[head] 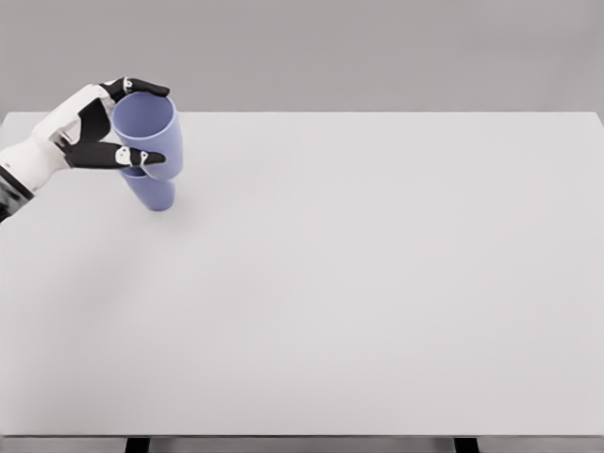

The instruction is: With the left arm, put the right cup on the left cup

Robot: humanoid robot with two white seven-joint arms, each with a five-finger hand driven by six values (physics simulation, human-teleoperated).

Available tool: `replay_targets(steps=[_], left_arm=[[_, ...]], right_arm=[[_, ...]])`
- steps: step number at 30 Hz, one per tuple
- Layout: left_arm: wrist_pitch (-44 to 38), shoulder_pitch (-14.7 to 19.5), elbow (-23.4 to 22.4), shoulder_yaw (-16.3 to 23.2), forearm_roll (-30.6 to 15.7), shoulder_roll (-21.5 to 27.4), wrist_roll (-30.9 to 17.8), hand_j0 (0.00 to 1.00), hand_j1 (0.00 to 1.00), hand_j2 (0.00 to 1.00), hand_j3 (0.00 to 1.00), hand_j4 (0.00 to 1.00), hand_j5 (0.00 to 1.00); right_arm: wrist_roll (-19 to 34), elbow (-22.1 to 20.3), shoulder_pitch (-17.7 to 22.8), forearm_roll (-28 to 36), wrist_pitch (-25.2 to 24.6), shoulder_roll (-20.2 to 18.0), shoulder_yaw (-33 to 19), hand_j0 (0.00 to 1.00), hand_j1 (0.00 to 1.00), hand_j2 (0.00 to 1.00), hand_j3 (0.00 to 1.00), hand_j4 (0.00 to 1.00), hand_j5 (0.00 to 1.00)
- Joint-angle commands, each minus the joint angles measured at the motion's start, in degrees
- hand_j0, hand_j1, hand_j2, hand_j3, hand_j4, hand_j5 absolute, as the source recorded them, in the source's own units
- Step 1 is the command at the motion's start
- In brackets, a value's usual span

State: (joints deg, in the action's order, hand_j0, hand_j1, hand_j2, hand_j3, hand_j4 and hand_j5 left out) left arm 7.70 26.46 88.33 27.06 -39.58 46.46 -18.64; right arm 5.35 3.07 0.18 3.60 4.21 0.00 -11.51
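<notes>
At the table's far-left, the left hand grips an unmarked blue cup above another cup.

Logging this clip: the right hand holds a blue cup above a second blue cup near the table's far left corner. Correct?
Not quite. It is the left hand, its arm entering from the picture's left, that holds the upper cup over the lower cup. The head view shows this; the rest stands.

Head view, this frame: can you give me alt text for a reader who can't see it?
The robot's left hand, its black fingers curled around a tilted lavender plastic cup, holds it over a second lavender cup near the far left of a plain white table. The upper cup's base is not yet in or on the lower cup's mouth. The right arm is out of view.
</notes>
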Motion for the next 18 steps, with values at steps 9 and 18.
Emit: replay_targets(steps=[9, 18], left_arm=[[-0.31, 2.72, -5.45, 0.01, -0.59, 0.04, 0.01, 0.65, 0.65, 0.65, 0.65, 0.65, 0.65], [-0.23, 3.43, -8.62, 0.1, -0.59, -0.49, 0.01, 0.65, 0.65, 0.65, 0.65, 0.65, 0.65]], right_arm=[[0.02, 0.0, 0.0, 0.0, 0.01, 0.0, 0.0, 1.0, 1.0, 1.0, 1.0, 1.0, 1.0], [0.02, 0.0, 0.0, 0.0, 0.01, 0.0, 0.0, 1.0, 1.0, 1.0, 1.0, 1.0, 1.0]])
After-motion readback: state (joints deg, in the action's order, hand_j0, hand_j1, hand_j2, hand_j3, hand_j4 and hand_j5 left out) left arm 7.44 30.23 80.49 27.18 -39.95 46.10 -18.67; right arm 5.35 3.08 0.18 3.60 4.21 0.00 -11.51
